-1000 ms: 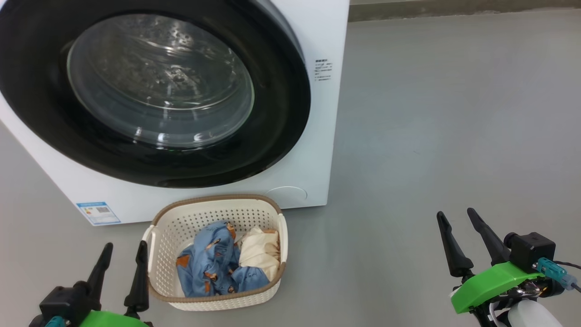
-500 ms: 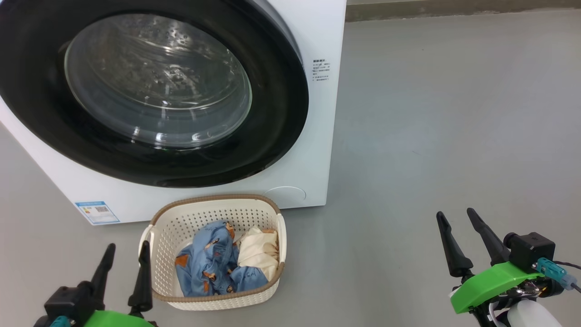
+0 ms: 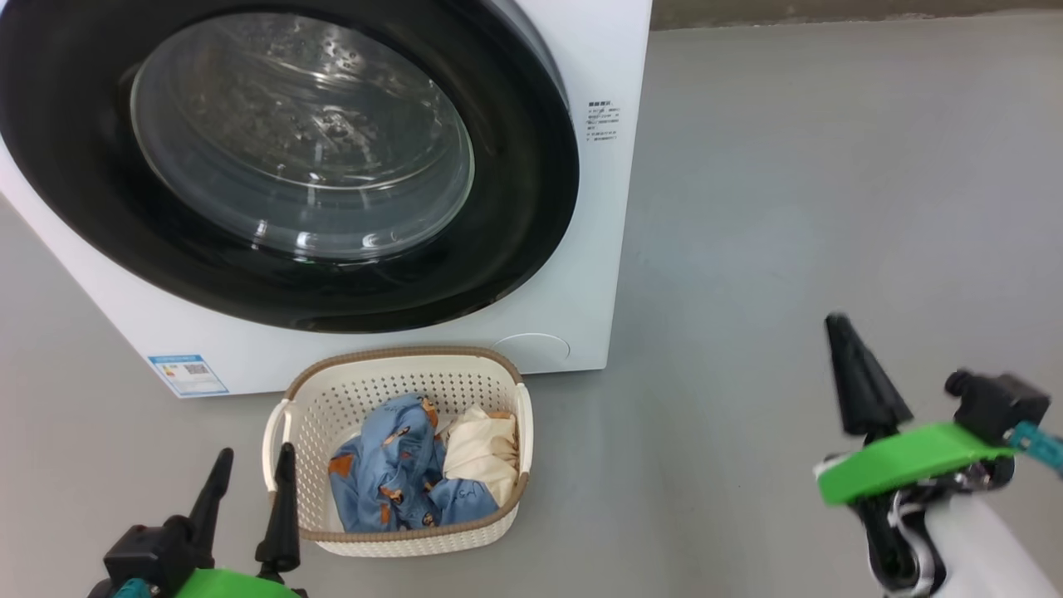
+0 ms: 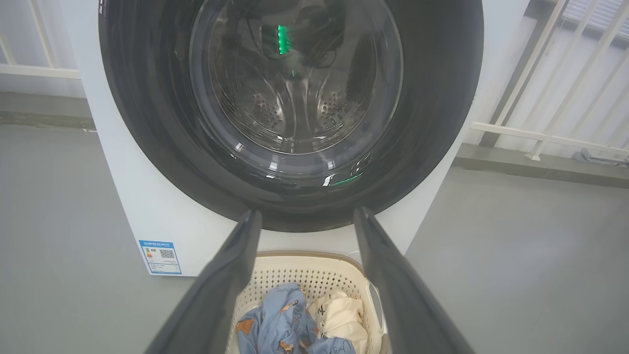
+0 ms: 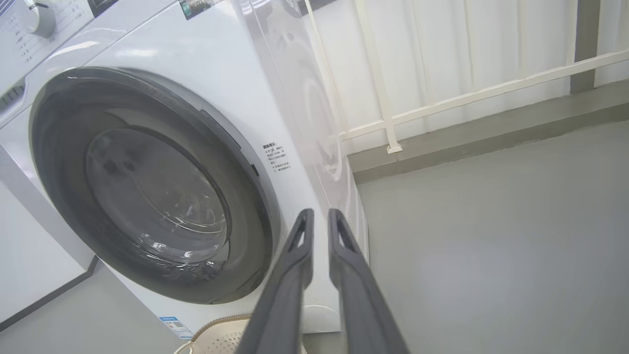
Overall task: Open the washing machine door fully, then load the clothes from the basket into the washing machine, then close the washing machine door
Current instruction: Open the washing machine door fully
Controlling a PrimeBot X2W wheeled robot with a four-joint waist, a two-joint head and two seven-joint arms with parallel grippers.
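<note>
On the grey floor (image 3: 789, 208), the basket (image 3: 399, 370) of clothes (image 3: 399, 473) sits just right of the left gripper (image 3: 255, 453), which gapes wide and empty. Beyond it the washing machine door (image 3: 515, 208) is closed. The right gripper (image 5: 319, 214) has its fingers nearly together, holding nothing.

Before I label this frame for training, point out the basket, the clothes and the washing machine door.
the basket (image 3: 357, 397), head view, perforated back wall
the clothes (image 3: 386, 477), head view, blue printed piece
the washing machine door (image 3: 523, 183), head view, black rim's right side

The basket (image 3: 390, 389) is cream, the clothes (image 3: 389, 475) blue (orange-brown prints).
</note>
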